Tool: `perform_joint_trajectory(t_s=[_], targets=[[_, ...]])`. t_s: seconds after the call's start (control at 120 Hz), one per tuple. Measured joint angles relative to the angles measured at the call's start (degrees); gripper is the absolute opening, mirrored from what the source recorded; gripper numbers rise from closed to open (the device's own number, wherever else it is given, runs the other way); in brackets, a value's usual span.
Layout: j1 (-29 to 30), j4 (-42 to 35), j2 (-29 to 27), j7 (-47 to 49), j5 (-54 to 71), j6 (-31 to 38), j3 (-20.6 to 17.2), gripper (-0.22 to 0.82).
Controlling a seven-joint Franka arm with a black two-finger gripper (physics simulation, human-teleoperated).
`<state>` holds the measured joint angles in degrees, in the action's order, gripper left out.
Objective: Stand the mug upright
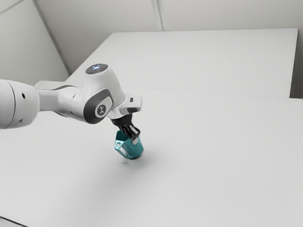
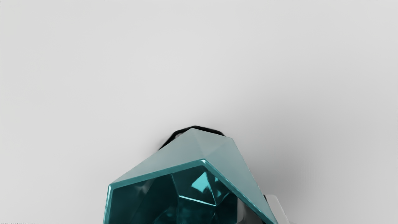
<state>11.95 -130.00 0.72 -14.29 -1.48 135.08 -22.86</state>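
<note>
The table [image 1: 213,165] spreads across most of the exterior view, a smooth, matte, pale grey plane with a faint straight seam crossing it in the upper half of the frame. Behind it, in the upper left, stands a plain off-white wall [image 1: 80,19]. The arm [image 1: 71,101] comes in from the left edge at mid-height: rounded, glossy white shells with dark grey caps at the joints, bending down near the middle of the frame.

Under its end, just left of centre, is the mug [image 1: 132,150], in teal with a glassy sheen. Its body is cut into flat, angular facets, and the rim is a many-cornered outline with a bright edge. It is tilted, its mouth toward the upper left of the exterior view and its black base [image 2: 194,127] toward the lower right. I cannot tell whether the base touches the table. The inside is dark teal, with sharp creases and bright reflections.

The black gripper [image 1: 135,139] points down at the mug, its fingers [image 2: 275,207] pinching the mug's wall, one inside the mouth and one outside. A soft, blurred grey shadow [image 1: 137,171] lies on the table below.
</note>
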Motion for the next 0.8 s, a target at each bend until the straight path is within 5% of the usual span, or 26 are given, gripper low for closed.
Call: perform_joint_trajectory(t_s=[0.1,0.442,0.667,0.8], targets=[[-0.3,0.0,0.2,1.7,-0.1,0.3,0.0,-0.13],[0.5,0.0,-0.2,4.9,-0.8,0.6,-1.1,0.34],[1.1,1.2,-3.9,6.2,-0.8,-1.3,-2.0,0.51],[0.2,8.1,-4.2,6.6,-0.8,-7.1,-1.9,0.55]])
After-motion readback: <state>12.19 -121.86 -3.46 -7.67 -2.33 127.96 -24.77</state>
